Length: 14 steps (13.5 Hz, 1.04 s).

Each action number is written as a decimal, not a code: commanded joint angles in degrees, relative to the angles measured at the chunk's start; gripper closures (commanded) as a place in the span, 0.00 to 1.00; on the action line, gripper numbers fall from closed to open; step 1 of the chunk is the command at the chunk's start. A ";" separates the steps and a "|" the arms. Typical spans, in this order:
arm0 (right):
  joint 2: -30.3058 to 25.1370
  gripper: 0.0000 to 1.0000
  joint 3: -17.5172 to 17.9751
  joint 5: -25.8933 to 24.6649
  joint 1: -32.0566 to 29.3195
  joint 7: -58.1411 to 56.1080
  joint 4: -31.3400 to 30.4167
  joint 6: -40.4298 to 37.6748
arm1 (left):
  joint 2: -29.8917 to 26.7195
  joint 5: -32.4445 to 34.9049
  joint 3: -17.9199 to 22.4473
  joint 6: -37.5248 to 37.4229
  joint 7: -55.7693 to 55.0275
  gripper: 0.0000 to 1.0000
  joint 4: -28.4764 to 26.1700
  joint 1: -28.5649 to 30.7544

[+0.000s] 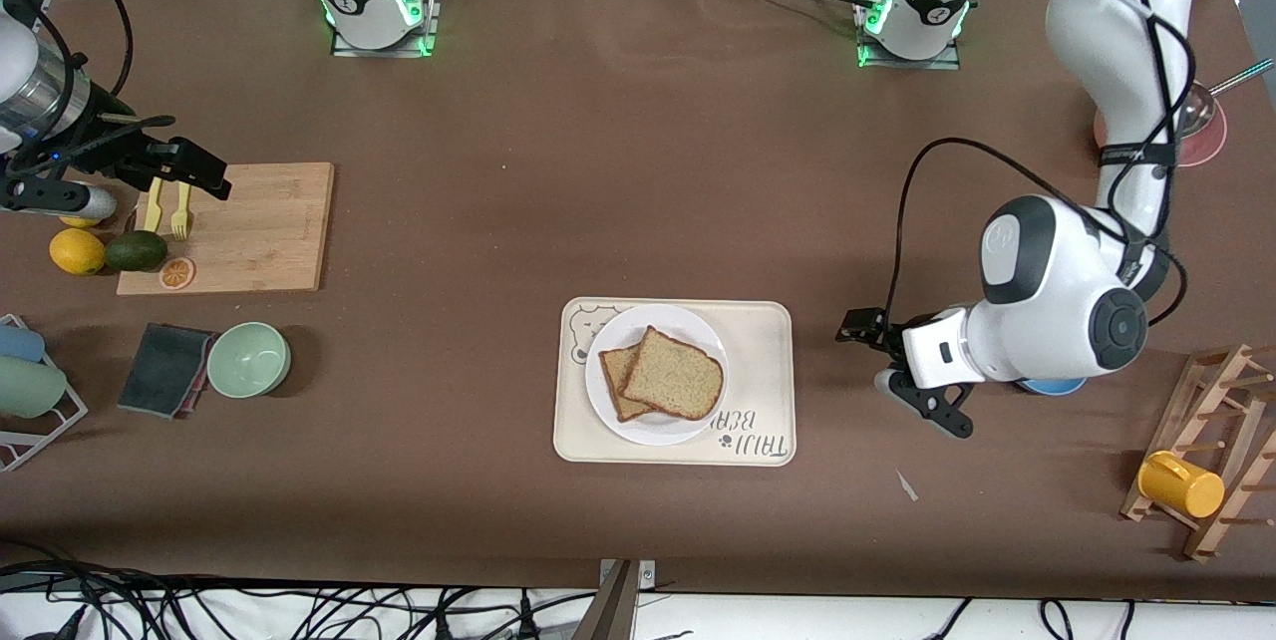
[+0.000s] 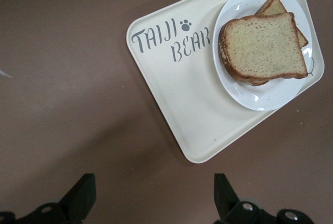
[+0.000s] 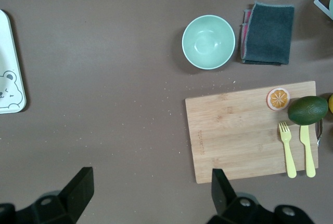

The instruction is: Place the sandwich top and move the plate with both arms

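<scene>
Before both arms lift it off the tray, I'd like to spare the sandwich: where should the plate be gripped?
Grip the plate by its bare rim, one tool from each end of the table. The bread covers the middle, and only the rim stays free. Both tools, left and right, are open.

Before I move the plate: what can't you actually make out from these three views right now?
- What lies under the sandwich top on the plate: it covers the lower slice in the front and left wrist views.
- The blue thing on the table: the left arm hides most of it in the front view.
- The tray: cut off by the right wrist view's edge.

The left gripper and right gripper are open and empty.
</scene>
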 commanded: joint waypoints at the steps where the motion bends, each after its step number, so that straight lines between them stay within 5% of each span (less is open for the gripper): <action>1: -0.96 0.00 -0.25 0.95 -0.25 -1.18 -0.27 -1.05 | -4.73 6.76 0.10 -2.91 -4.80 0.00 -0.85 -0.67; 8: -1.13 0.00 -0.25 0.95 -0.25 -1.27 -0.36 -1.58 | -17.28 17.15 0.00 -10.73 -24.57 0.00 -1.72 -1.46; 11: -1.13 0.00 -0.07 0.95 -0.25 -1.27 -0.36 -1.67 | -27.21 16.45 5.26 -12.24 -25.38 0.00 -7.41 -2.34; 14: -1.13 0.00 0.02 0.95 -0.16 -1.27 -0.45 -2.28 | -35.56 16.18 5.72 -11.97 -25.12 0.00 -15.93 0.45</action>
